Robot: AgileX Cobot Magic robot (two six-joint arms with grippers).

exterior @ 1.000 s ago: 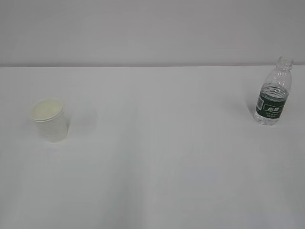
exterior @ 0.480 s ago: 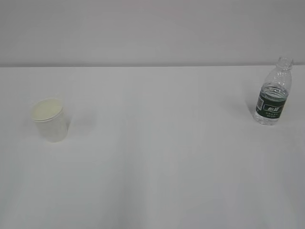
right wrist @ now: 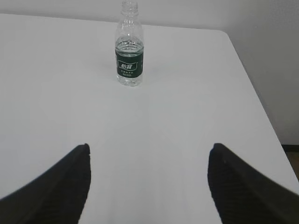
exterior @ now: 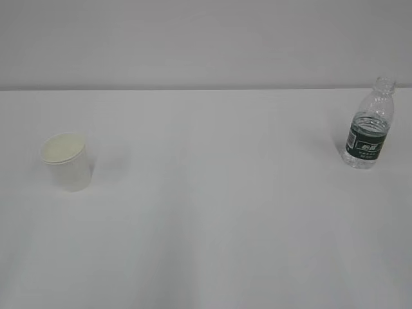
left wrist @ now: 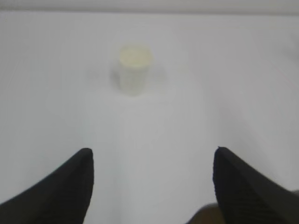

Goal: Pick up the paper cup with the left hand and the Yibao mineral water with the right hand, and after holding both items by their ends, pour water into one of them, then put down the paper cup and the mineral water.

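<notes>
Poised for pickup: cup upright far left of bottle on table; left gripper and right gripper spread wide, empty, each facing its target.

Bright even light, faint shadows, left wrist view blurred

label: Yibao mineral water — white characters | illegible — too small

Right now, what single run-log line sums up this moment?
phase: approach | paper cup: upright on table, untouched | Yibao mineral water: upright, uncapped, untouched | left gripper: jaws open, empty | right gripper: jaws open, empty
</notes>
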